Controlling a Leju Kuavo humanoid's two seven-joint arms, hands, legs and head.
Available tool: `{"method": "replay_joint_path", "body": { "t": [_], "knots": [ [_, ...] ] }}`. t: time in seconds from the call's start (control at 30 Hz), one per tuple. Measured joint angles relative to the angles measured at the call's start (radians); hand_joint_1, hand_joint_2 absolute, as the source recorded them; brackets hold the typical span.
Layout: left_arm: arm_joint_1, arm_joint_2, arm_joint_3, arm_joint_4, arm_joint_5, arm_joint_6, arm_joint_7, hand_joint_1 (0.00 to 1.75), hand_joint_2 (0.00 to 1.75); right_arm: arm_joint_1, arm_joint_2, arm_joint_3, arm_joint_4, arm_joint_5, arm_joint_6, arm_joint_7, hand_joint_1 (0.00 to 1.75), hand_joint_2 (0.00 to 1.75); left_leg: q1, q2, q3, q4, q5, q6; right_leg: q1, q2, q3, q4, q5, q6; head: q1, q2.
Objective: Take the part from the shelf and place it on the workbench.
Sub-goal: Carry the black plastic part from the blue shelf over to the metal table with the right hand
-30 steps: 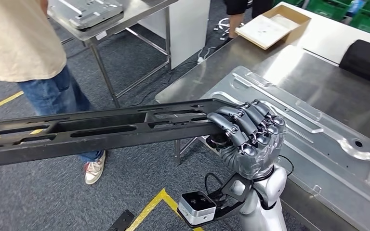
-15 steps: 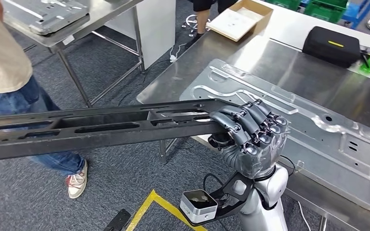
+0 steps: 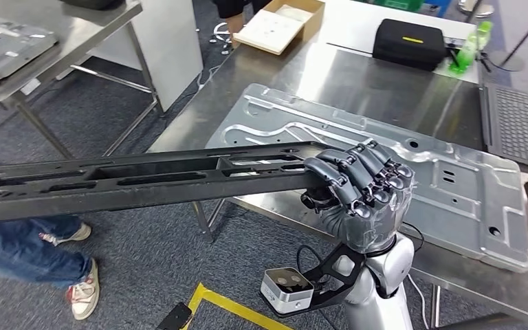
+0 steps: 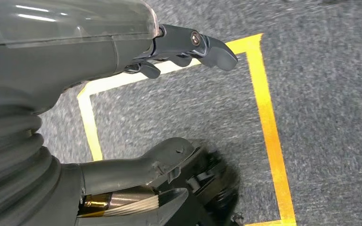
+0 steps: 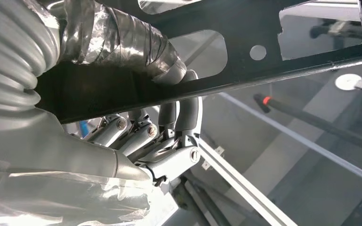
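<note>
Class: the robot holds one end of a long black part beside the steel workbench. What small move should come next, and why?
Probably swing the black part further right over the workbench. The right hand grips its end at the bench's edge, but most of the part juts out over the carpet, so lowering now would leave it unsupported.

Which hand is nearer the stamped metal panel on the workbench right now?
Right. The right hand grips the long black part just at the stamped metal panel's near edge. The left hand hangs over grey floor with yellow tape.

stamped metal panel (image 3: pixel 412 179) is covering the near tabletop (image 3: pixel 357 82); bare steel is lying beyond it, black case (image 3: pixel 409 42) and laptop (image 3: pixel 515 124) are crowding the far edge.
</note>
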Motion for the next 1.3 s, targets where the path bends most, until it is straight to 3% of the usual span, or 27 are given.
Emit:
{"method": "replay_joint_path", "body": {
  "t": [0.07,0.1,0.17,0.2,0.27,0.33,0.4,0.43,0.47,0.53,0.6,0.67,0.77,0.87,0.9,0.93,0.97,1.07,1.13,1.23,1.3],
  "knots": [
    [-0.001,0.0,0.0,0.0,0.0,0.001,0.0,0.0,1.75,0.0,0.0,-0.004,0.0,0.0,0.0,-0.001,1.75,1.75,0.005,-0.036,0.045,-0.105,0.042,0.0,-0.001,0.024,-0.008,0.019,-0.009,0.012,0.0,0.0],
    [0.0,0.0,0.0,0.0,0.0,0.001,0.0,0.0,1.75,0.0,0.001,-0.007,0.0,0.0,0.0,-0.001,1.75,1.75,0.005,-0.049,0.055,-0.128,0.045,0.002,-0.002,0.033,-0.013,0.025,-0.011,0.017,0.0,0.0],
    [0.0,0.0,0.0,0.0,0.0,0.001,-0.001,0.0,1.75,0.002,0.001,-0.014,0.0,0.0,0.0,-0.001,1.75,1.75,0.002,-0.044,0.058,-0.134,0.044,0.014,-0.006,0.05,-0.021,0.026,-0.01,0.028,0.0,0.0],
    [-0.001,0.001,0.0,0.0,0.001,0.001,-0.001,0.0,1.75,0.004,0.001,-0.019,0.0,0.0,0.0,-0.002,1.75,1.75,0.001,-0.035,0.06,-0.137,0.046,0.02,-0.007,0.044,-0.022,0.027,-0.011,0.033,0.0,0.0],
    [-0.004,0.001,0.0,0.0,0.001,0.001,-0.001,0.0,1.75,0.004,0.001,-0.027,0.0,-0.001,0.0,-0.002,1.75,1.75,0.002,-0.021,0.063,-0.144,0.051,0.033,-0.005,0.0,-0.04,0.066,-0.034,0.043,0.001,0.0],
    [-0.003,0.002,0.0,0.0,0.002,0.001,-0.001,0.0,1.75,0.005,0.001,-0.034,0.001,-0.003,0.0,-0.002,1.75,1.75,0.0,-0.005,0.064,-0.146,0.05,0.041,-0.006,-0.051,-0.093,0.173,-0.088,0.051,0.002,0.0],
    [0.001,0.004,0.0,0.0,0.005,0.001,0.0,0.0,1.75,0.007,0.001,-0.042,0.002,-0.004,0.0,-0.004,1.75,1.75,-0.002,0.01,0.064,-0.146,0.048,0.043,-0.009,-0.066,-0.147,0.272,-0.122,0.055,0.002,0.0],
    [0.001,0.004,0.0,0.0,0.007,0.001,0.0,0.0,1.75,0.008,0.001,-0.047,0.004,-0.006,0.0,-0.006,1.75,1.75,-0.003,0.016,0.064,-0.146,0.046,0.043,-0.01,-0.069,-0.154,0.281,-0.114,0.055,0.002,0.0],
    [0.001,0.005,0.0,0.0,0.009,0.001,0.0,0.0,1.75,0.008,0.002,-0.053,0.005,-0.009,0.0,-0.009,1.75,1.75,-0.003,0.02,0.066,-0.146,0.045,0.043,-0.011,-0.07,-0.14,0.25,-0.088,0.053,0.002,0.0],
    [0.0,0.005,0.0,0.0,0.012,0.001,0.0,0.0,1.75,0.008,0.004,-0.066,0.006,-0.016,0.0,-0.017,1.75,1.75,-0.003,0.024,0.071,-0.146,0.042,0.04,-0.008,-0.077,-0.072,0.119,-0.025,0.043,0.002,0.0],
    [-0.002,0.005,0.0,0.0,0.012,0.001,-0.001,0.0,1.75,0.007,0.008,-0.079,0.006,-0.019,0.0,-0.023,1.75,1.75,-0.004,0.025,0.073,-0.148,0.039,0.032,0.001,-0.085,-0.027,0.028,-0.001,0.033,0.002,0.0],
    [-0.002,0.004,0.0,0.0,0.012,0.001,-0.001,0.0,1.75,0.007,0.013,-0.093,0.006,-0.018,0.0,-0.027,1.75,1.75,-0.003,0.028,0.076,-0.153,0.038,0.021,0.008,-0.084,-0.022,0.014,-0.004,0.025,0.002,0.0],
    [-0.003,0.004,0.0,0.0,0.012,0.001,-0.001,0.0,1.75,0.006,0.021,-0.111,0.007,-0.017,0.0,-0.03,1.75,1.75,-0.001,0.025,0.073,-0.131,0.016,0.007,0.001,-0.078,-0.002,-0.013,0.004,0.008,0.001,0.0],
    [0.0,0.007,0.0,0.0,0.012,0.002,-0.001,0.0,1.75,0.004,0.03,-0.126,0.012,-0.017,0.0,-0.03,1.75,1.75,-0.001,0.016,-0.005,0.028,-0.058,0.004,0.002,-0.075,0.009,-0.02,0.003,-0.004,0.001,0.0],
    [0.002,0.007,0.0,0.0,0.012,0.002,-0.001,0.0,1.75,0.005,0.031,-0.13,0.015,-0.017,0.0,-0.031,1.75,1.75,-0.001,0.016,-0.033,0.075,-0.07,0.002,0.003,-0.072,0.009,-0.017,0.001,-0.006,0.001,0.0],
    [0.003,0.007,0.0,0.0,0.012,0.002,-0.001,0.0,1.75,0.005,0.031,-0.134,0.017,-0.016,0.0,-0.031,1.75,1.75,0.0,0.016,-0.048,0.093,-0.063,-0.001,0.003,-0.069,0.009,-0.014,-0.002,-0.006,0.001,0.0],
    [0.004,0.008,0.0,0.0,0.012,0.002,-0.001,0.0,1.75,0.005,0.032,-0.138,0.02,-0.016,0.0,-0.031,1.75,1.75,0.0,0.016,-0.045,0.076,-0.039,-0.002,0.002,-0.065,0.009,-0.009,-0.005,-0.005,0.001,0.0],
    [0.003,0.01,0.0,0.0,0.012,0.002,-0.001,0.0,1.75,0.005,0.033,-0.152,0.025,-0.023,0.0,-0.03,1.75,1.75,0.0,0.013,0.026,-0.085,0.046,-0.002,-0.001,-0.057,0.005,0.016,-0.023,0.008,0.001,0.0],
    [0.003,0.01,0.0,0.0,0.012,0.002,-0.002,0.0,1.75,0.004,0.033,-0.162,0.029,-0.033,0.0,-0.027,1.75,1.75,-0.004,0.011,0.047,-0.13,0.052,0.007,0.001,-0.05,-0.001,0.027,-0.029,0.019,0.001,0.0],
    [0.003,0.01,0.0,0.0,0.012,0.002,-0.003,0.0,1.75,0.003,0.033,-0.173,0.033,-0.042,0.0,-0.023,1.75,1.75,-0.006,0.017,0.047,-0.135,0.057,0.023,0.0,-0.045,-0.004,0.03,-0.03,0.032,0.001,0.0],
    [-0.001,0.01,0.0,0.0,0.012,0.002,-0.004,0.0,1.75,0.002,0.033,-0.18,0.034,-0.046,0.0,-0.021,1.75,1.75,-0.003,0.027,0.05,-0.142,0.06,0.035,-0.003,-0.055,-0.027,0.08,-0.062,0.042,0.002,0.0]
  ]
}}
